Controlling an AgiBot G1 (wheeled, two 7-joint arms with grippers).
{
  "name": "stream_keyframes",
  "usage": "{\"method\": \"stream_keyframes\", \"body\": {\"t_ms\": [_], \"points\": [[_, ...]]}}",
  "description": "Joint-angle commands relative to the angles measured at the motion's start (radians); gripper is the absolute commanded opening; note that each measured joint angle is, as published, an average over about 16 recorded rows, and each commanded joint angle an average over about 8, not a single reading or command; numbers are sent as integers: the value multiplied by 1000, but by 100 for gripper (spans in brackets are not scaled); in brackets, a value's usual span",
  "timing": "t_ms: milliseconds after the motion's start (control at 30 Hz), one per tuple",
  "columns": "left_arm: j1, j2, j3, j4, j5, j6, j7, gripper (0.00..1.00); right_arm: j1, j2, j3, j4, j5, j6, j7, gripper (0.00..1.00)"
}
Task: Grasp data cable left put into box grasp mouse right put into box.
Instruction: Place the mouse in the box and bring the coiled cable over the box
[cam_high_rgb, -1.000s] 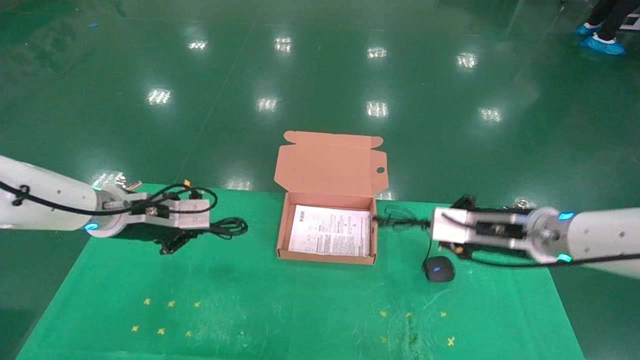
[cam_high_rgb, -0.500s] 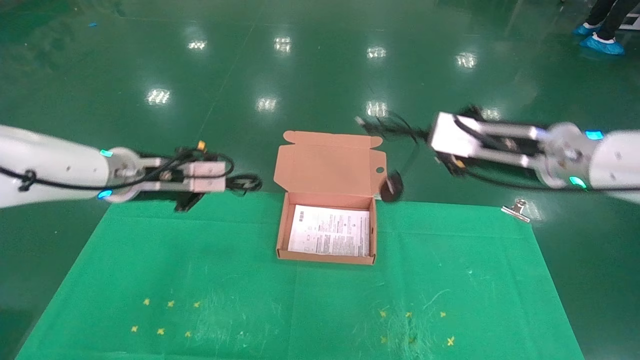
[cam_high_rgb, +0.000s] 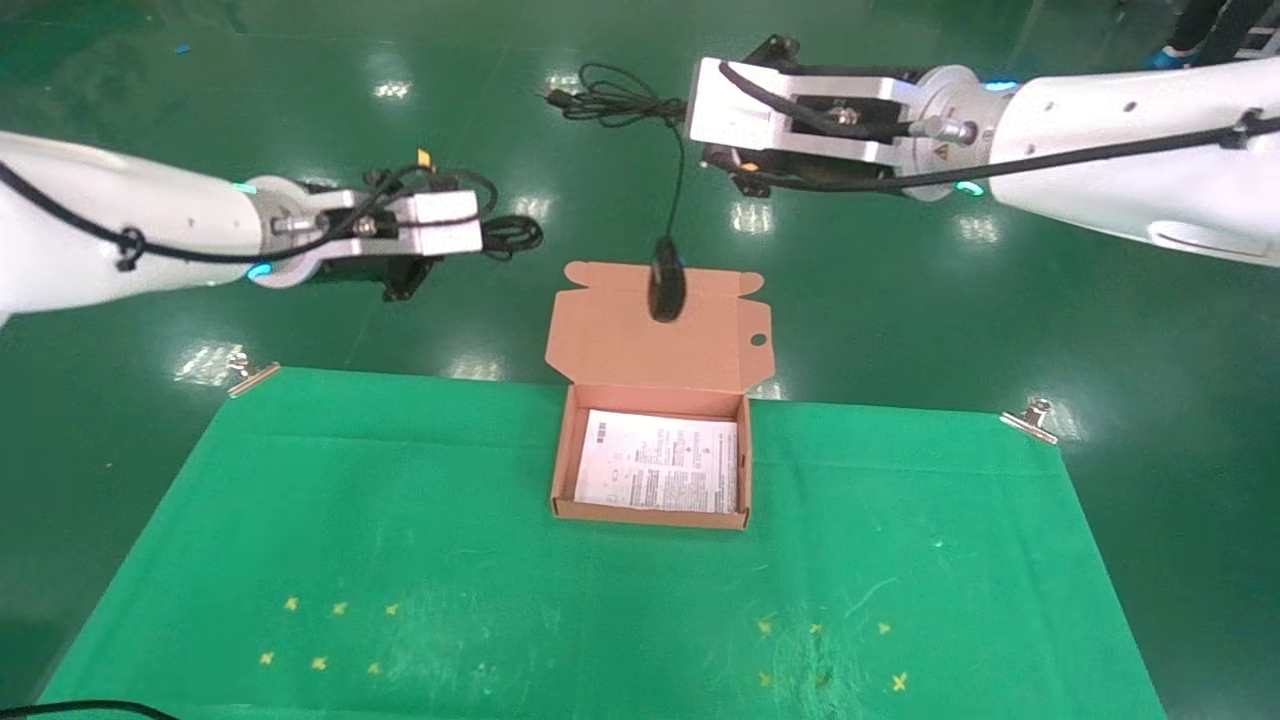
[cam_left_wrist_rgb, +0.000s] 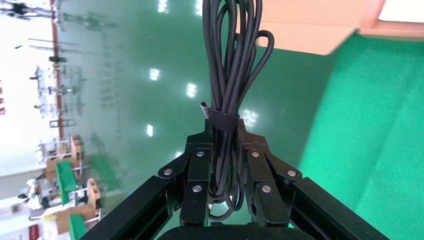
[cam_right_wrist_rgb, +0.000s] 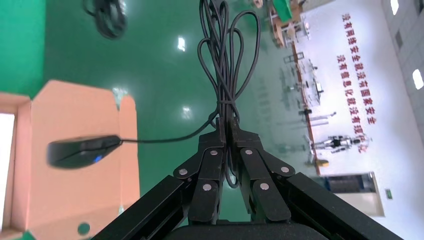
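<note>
**Both loads lifted clear of the surface; mouse hangs by its cord**

Hanging from the right gripper (cam_high_rgb: 722, 170) by its thin black cord (cam_high_rgb: 680, 180), the small black oval mouse (cam_high_rgb: 666, 289) now sits in the air in front of the raised flap lid of the shallow brown cardboard box (cam_high_rgb: 565, 470). A second ago it lay on the green cloth surface (cam_high_rgb: 400, 560) to the right of the box; half a second ago it was already swinging near the flap's round hole. The right arm has since risen and moved inward. The left gripper (cam_high_rgb: 400, 290) has likewise lifted from the surface, carrying the coiled black data cable (cam_high_rgb: 510, 233) up and toward the box.

Judgement: both pickups are complete and transport is under way, with neither item yet in the box. The grip is on the bundled cord, not the mouse body, so the mouse may swing on lowering and catch the flap or wall.

The head view shows heights and positions but not the jaws. The left wrist view shows the jaws closed on the data cable just below its strap (cam_left_wrist_rgb: 220, 120). The right wrist view shows the jaws clamped on the looped cord, with the mouse blurred over the flap. The printed white sheet (cam_high_rgb: 660, 475) lies uncovered inside.
</note>
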Motion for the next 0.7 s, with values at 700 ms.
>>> {"method": "stream_keyframes", "body": {"t_ms": [700], "points": [[18,-51,10,-8,64,41,-54,0,-38,-56,-11,-108,53,1,-102,0]]}}
